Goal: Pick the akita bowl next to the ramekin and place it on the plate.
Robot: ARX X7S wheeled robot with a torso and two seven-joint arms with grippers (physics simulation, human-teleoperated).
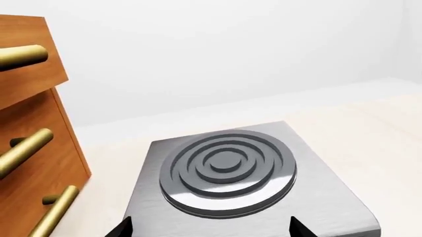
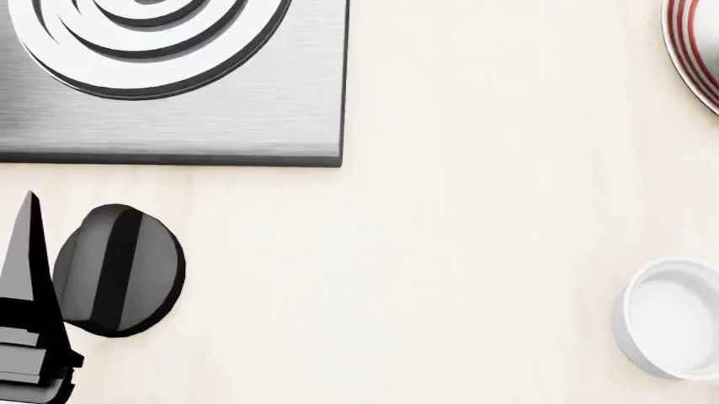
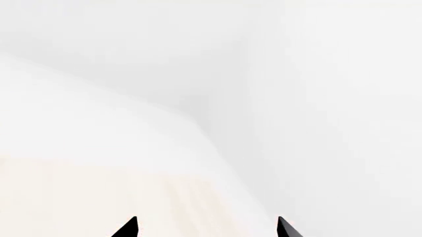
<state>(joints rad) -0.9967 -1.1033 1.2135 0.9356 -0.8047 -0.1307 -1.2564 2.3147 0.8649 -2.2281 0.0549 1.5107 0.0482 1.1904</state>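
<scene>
1. Left claw (image 1: 209,228): two black tips at the bottom edge of the left wrist view, spread wide, nothing between them. In the head view one black finger (image 2: 25,278) shows at lower left, beside a round black disc (image 2: 117,269) with a raised bar across it.
2. Right claw (image 3: 207,228): two black tips at the bottom edge of the right wrist view, wide apart, holding nothing. It does not show in the head view.
3. Akita bowl: count 0 in any view; cannot tell where it sits.
4. Ramekin (image 2: 674,318): count 1, right edge of the head view, lower part, cut off by the frame. Upright on the counter (image 2: 483,252), white inside, empty as far as visible.
5. Plate (image 2: 695,50): count 1, only a red-ringed rim sliver at upper right of the head view; contents out of frame.
6. Steel burner plate (image 2: 225,109) with concentric rings: count 1, upper left of the head view.
7. Wooden drawer unit (image 1: 33,143): three brass handles visible, left edge of the left wrist view.
</scene>
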